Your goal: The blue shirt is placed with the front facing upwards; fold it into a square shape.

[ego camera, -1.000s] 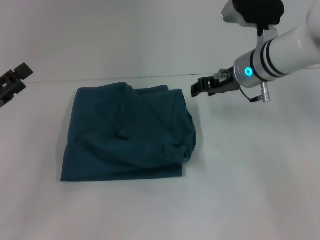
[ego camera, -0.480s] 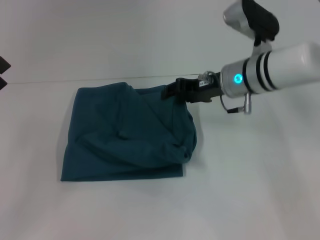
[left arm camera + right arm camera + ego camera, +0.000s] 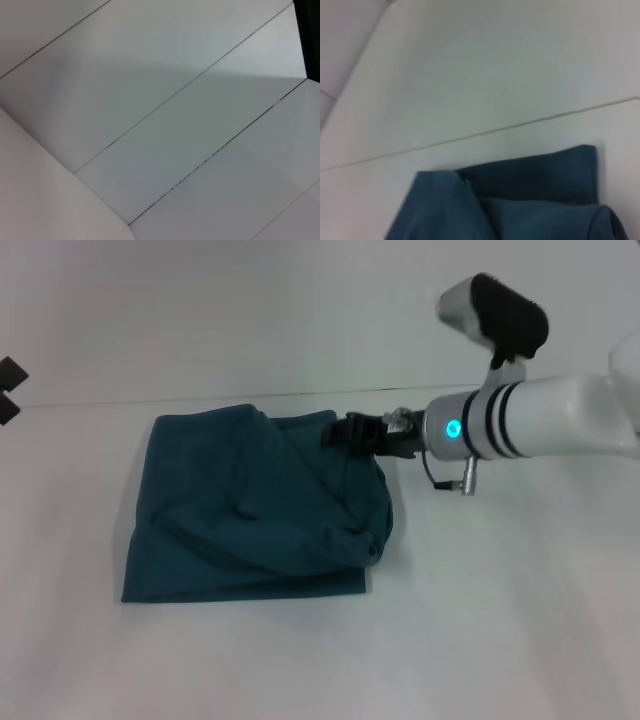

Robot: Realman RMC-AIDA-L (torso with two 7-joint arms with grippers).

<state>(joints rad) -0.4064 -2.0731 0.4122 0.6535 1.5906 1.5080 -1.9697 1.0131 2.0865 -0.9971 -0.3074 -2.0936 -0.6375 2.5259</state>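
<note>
The blue shirt (image 3: 250, 510) lies on the white table as a rough, rumpled square, with a bulging fold along its right side. No lettering shows. My right gripper (image 3: 338, 430) reaches in from the right and sits low at the shirt's far right corner, over the cloth's edge. The right wrist view shows the shirt's far edge (image 3: 520, 200) with layered folds, close below the camera. At the far left edge of the head view only a tip of my left gripper (image 3: 8, 390) shows, well away from the shirt. The left wrist view shows only pale panels.
The white table (image 3: 480, 620) spreads bare to the right of and in front of the shirt. A thin seam (image 3: 90, 402) runs across it just behind the shirt. A white wall rises beyond.
My right gripper has moved left and down from beside the shirt to its far right corner. The left gripper has drawn back toward the left edge of the view. The shirt has not shifted.
</note>
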